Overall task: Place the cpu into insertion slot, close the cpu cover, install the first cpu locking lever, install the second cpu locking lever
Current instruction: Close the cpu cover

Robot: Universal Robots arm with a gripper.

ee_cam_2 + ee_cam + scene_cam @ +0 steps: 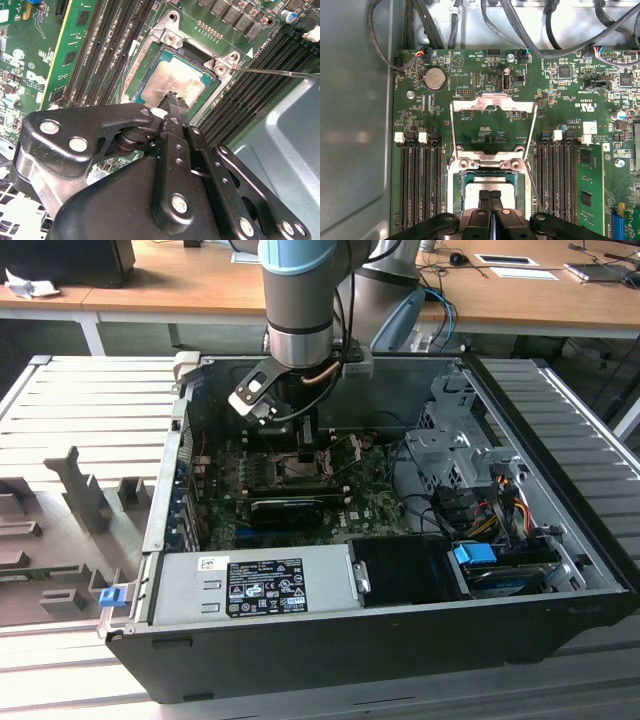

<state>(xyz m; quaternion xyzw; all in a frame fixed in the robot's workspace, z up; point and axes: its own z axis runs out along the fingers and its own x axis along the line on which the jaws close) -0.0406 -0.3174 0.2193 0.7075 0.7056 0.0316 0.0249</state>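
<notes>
You see the black two-finger gripper (490, 193), its 2 fingers pressed together, at the pale silver square cpu (172, 77) seated in the dark metal-rimmed insertion slot (492, 173), with the thin grey metal-frame cpu cover (492, 103) swung open.

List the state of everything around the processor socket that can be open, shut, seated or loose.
cpu: seated flat in the insertion slot.
cpu cover: open, swung back over the board.
locking lever: unlatched, a thin rod beside the slot.
gripper: shut, tips at the cpu's top.
computer case: open, inside exposed.
</notes>
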